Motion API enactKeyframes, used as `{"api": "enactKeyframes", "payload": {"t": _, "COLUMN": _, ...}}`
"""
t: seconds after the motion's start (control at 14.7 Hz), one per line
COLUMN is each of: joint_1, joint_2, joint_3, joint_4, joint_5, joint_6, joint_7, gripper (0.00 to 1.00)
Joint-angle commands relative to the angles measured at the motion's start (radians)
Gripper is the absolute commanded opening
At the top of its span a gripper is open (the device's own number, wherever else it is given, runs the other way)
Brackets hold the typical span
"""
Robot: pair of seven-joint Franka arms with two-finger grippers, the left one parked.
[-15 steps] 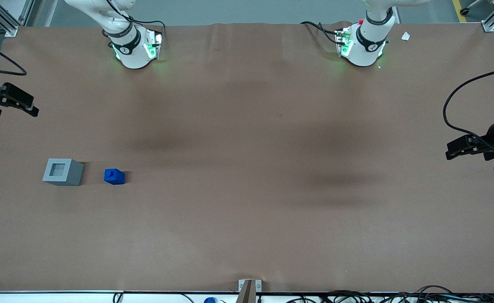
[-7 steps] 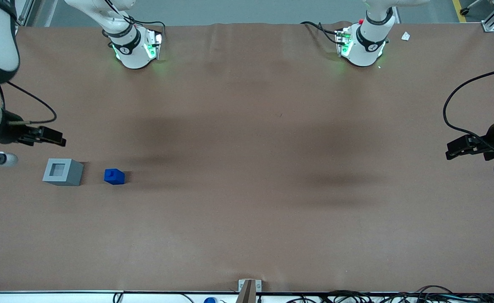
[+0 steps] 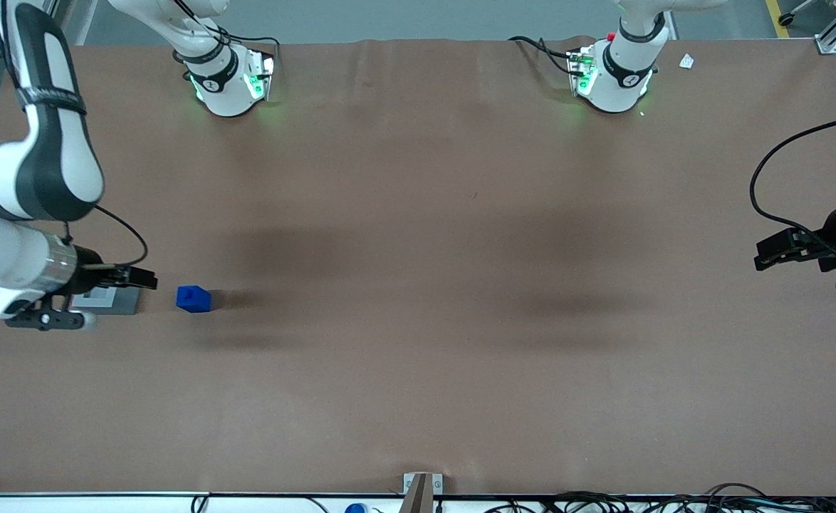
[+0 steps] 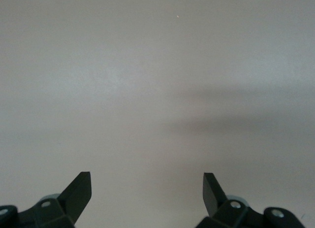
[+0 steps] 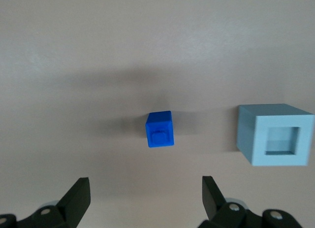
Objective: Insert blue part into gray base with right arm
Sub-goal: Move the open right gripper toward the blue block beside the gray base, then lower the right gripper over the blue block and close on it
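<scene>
The blue part (image 3: 194, 298) sits on the brown table with its nub facing up. The gray base (image 3: 117, 303) stands beside it, toward the working arm's end, and is mostly hidden under my wrist in the front view. My right gripper (image 3: 144, 278) hovers over the gray base, its fingers pointing at the blue part. In the right wrist view the blue part (image 5: 160, 129) and the gray base (image 5: 275, 135) with its square socket show side by side. The gripper (image 5: 146, 196) is open and empty, short of the blue part and touching nothing.
Two white arm bases (image 3: 229, 82) (image 3: 614, 78) stand at the table's edge farthest from the front camera. The parked gripper (image 3: 792, 249) hangs at its end of the table. A small bracket (image 3: 421, 488) and cables (image 3: 603, 502) line the near edge.
My right arm has swung in from the table's edge toward the front camera. The gripper went from well short of the gray base to over it. The blocks have not moved.
</scene>
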Motion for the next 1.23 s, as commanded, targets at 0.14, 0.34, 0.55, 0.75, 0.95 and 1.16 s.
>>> {"api": "enactKeyframes", "payload": {"t": 0.14, "joint_1": 0.002, "joint_2": 0.080, "joint_3": 0.001, "joint_4": -0.061, "joint_5": 0.002, "joint_6": 0.126, "joint_7": 0.011, "gripper": 1.00}}
{"api": "enactKeyframes", "payload": {"t": 0.34, "joint_1": 0.014, "joint_2": 0.098, "joint_3": 0.000, "joint_4": -0.125, "joint_5": 0.000, "joint_6": 0.202, "joint_7": 0.012, "gripper": 1.00}}
{"api": "enactKeyframes", "payload": {"t": 0.55, "joint_1": 0.021, "joint_2": 0.107, "joint_3": 0.000, "joint_4": -0.161, "joint_5": -0.006, "joint_6": 0.242, "joint_7": 0.006, "gripper": 1.00}}
{"api": "enactKeyframes", "payload": {"t": 0.75, "joint_1": 0.011, "joint_2": 0.125, "joint_3": 0.000, "joint_4": -0.193, "joint_5": -0.029, "joint_6": 0.293, "joint_7": 0.001, "gripper": 1.00}}
{"api": "enactKeyframes", "payload": {"t": 0.95, "joint_1": 0.008, "joint_2": 0.128, "joint_3": 0.000, "joint_4": -0.257, "joint_5": -0.048, "joint_6": 0.395, "joint_7": 0.000, "gripper": 1.00}}
{"api": "enactKeyframes", "payload": {"t": 1.16, "joint_1": 0.008, "joint_2": 0.136, "joint_3": 0.000, "joint_4": -0.265, "joint_5": -0.055, "joint_6": 0.403, "joint_7": -0.003, "gripper": 1.00}}
